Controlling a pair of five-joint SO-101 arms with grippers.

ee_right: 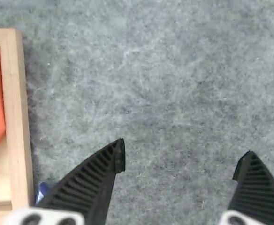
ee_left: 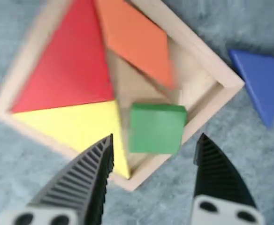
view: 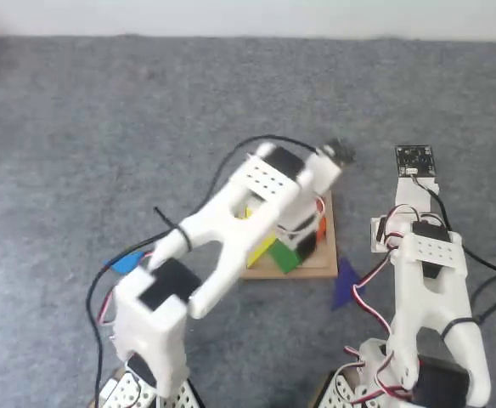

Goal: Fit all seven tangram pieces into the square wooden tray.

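Left gripper (ee_left: 156, 138), jaws released, hangs over the green square (ee_left: 156, 123) at the 6 o'clock edge of the wooden tray (view: 316, 270). Red triangle (ee_left: 71, 65), yellow triangle (ee_left: 76, 126) and orange parallelogram (ee_left: 137, 37) lie inside. Blue triangle (view: 345, 285) rests on the carpet (view: 104, 127) at the tray's 4 o'clock. Right gripper (ee_right: 184, 149), jaws apart, hovers over carpet at 3 o'clock.

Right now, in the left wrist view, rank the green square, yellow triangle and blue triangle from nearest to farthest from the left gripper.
1. Green square: directly between the open left gripper's fingertips, at one side of the tray.
2. Yellow triangle: inside the tray, beside one fingertip.
3. Blue triangle: outside the tray, on the carpet.
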